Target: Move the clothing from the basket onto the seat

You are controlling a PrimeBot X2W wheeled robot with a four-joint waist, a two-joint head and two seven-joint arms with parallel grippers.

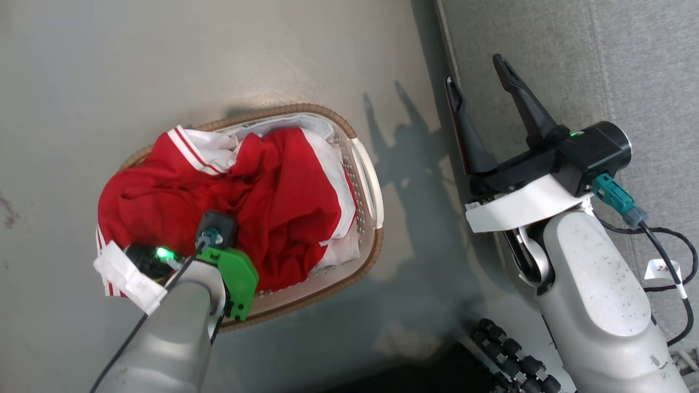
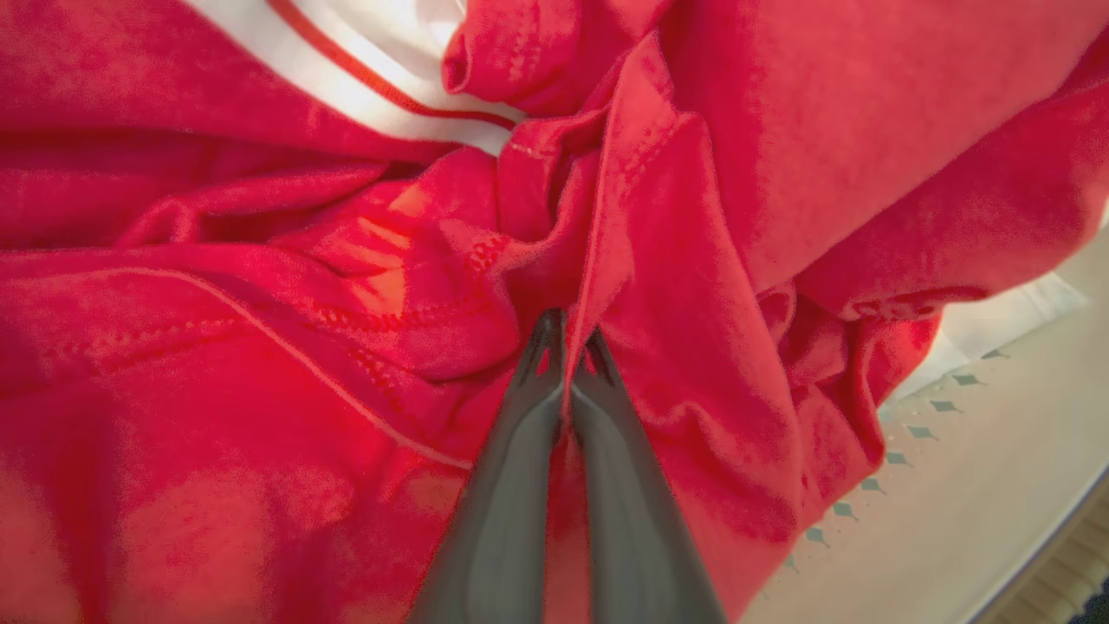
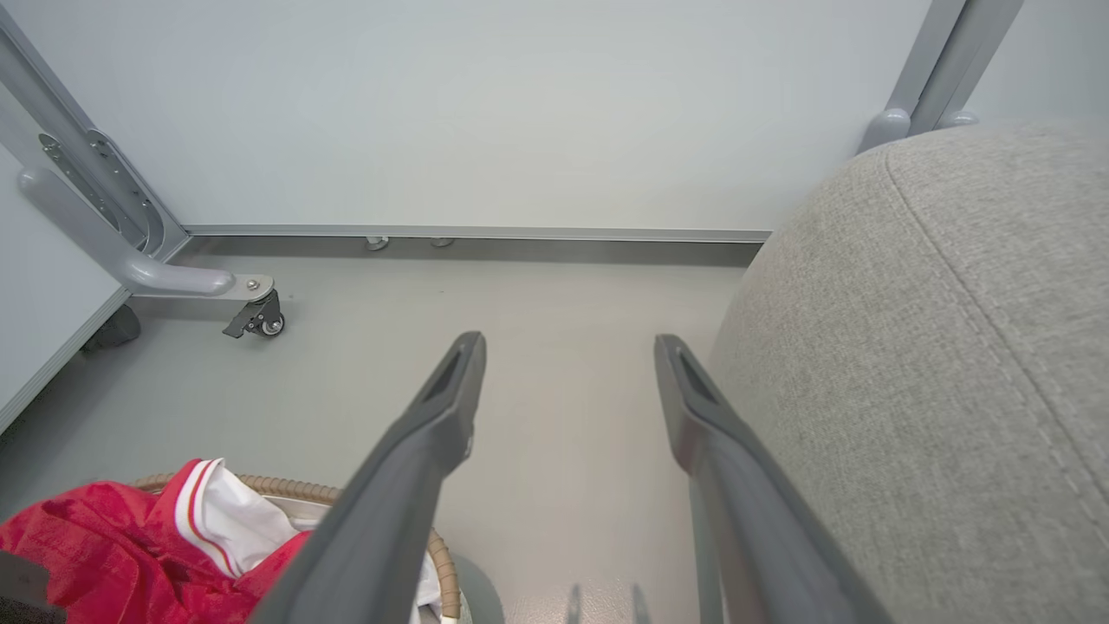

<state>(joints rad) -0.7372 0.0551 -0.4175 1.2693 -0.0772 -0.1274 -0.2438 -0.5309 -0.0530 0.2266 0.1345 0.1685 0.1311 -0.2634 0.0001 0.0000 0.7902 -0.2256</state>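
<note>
The red clothing (image 1: 273, 185) with white-striped trim is heaped in the white basket (image 1: 371, 180), which has a brown woven rim and stands on the floor. My left arm reaches down into the heap. In the left wrist view my left gripper (image 2: 572, 334) is shut, pinching a fold of the red clothing (image 2: 710, 260) between its dark fingers. My right gripper (image 1: 475, 70) hangs open and holds nothing, at the edge of the grey seat (image 1: 628, 65). From the right wrist, that open gripper (image 3: 569, 347) points over bare floor, the seat (image 3: 936, 347) to its right, the clothing (image 3: 104, 537) and basket (image 3: 286, 490) at lower left.
Pale grey floor (image 1: 218, 54) surrounds the basket. A metal frame leg with a caster (image 3: 260, 316) and a wall panel (image 3: 520, 113) stand beyond. My base's black rollers (image 1: 513, 355) lie at the bottom, and a cable (image 1: 671, 256) hangs by the right arm.
</note>
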